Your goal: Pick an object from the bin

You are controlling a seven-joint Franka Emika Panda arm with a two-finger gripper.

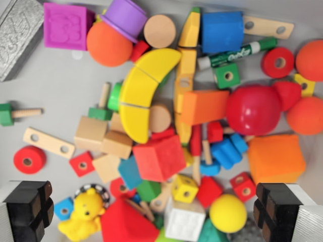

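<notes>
The bin [60, 96] holds a heap of toys, thickest from the middle to the right. A banana [141, 91] curves through the centre, with a wedge [203, 106] touching its right side and a big ball [253, 109] just right of that. At the far left a lettered cube [64, 25] sits beside a ball [108, 44] that has a cup [124, 17] lying partly on it. A marker [237, 53] lies at the far right, near a drilled strip [267, 27]. On the left, well apart from the heap, lie a bolt [17, 114], another strip [49, 142] and a wheel [29, 159]. Near the bottom edge a teddy bear [83, 217] sits left, a small ball [228, 213] right, a cube [276, 158] above it.
</notes>
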